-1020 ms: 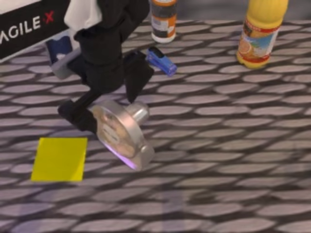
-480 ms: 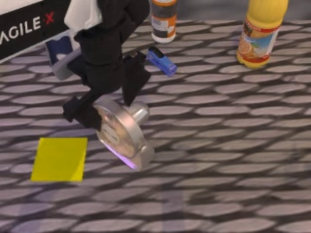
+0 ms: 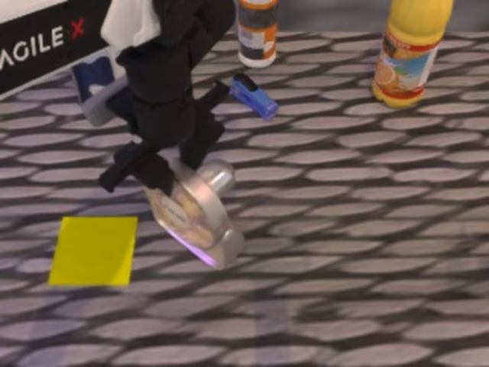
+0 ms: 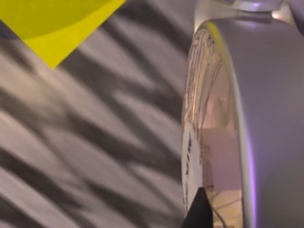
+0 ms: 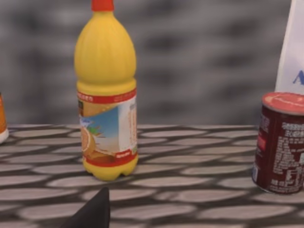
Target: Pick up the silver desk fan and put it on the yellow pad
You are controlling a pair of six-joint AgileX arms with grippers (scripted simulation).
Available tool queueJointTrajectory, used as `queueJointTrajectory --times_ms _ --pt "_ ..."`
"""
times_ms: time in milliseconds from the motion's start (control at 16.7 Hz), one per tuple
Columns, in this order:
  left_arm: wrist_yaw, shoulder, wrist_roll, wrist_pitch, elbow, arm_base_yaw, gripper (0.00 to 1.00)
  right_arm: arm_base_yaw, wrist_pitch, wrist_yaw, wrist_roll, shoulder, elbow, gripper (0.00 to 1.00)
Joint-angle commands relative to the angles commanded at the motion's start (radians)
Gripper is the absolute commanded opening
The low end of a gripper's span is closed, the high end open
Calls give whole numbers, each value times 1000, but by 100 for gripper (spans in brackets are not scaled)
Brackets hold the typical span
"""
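The silver desk fan (image 3: 200, 218) stands on edge on its small base at the table's centre-left, its pale face turned toward the left. My left gripper (image 3: 179, 170) comes down over the top of the disc, shut on the rim with one finger on each side. In the left wrist view a dark fingertip (image 4: 198, 211) lies against the shiny fan (image 4: 266, 118) face. The yellow pad (image 3: 94, 250) lies flat just left of the fan, and its corner shows as the pad (image 4: 52, 23) in the wrist view. My right gripper (image 5: 97, 211) is parked outside the top view.
An orange juice bottle (image 3: 409, 50) stands at the back right, a can (image 3: 257, 30) at the back centre. A blue stapler (image 3: 254, 95) lies behind the fan. A blue-and-white box (image 3: 95, 88) sits under the left arm. A dark red can (image 5: 280, 142) shows in the right wrist view.
The left gripper's fingers have drawn together onto the fan's disc. The fan and the pad have stayed in place.
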Motion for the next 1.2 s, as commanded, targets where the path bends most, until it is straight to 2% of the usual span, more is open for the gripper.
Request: queueJointTrajectory --times_ms 600,960,1200 --pt "0 1 1 -4 4 1 0 0 0 0 0 0 0 100" --pt "0 10 -3 -176 184 16 0 0 0 0 0 0 0 100" --pt "0 8 0 -202 211 19 0 0 0 0 0 0 0 100"
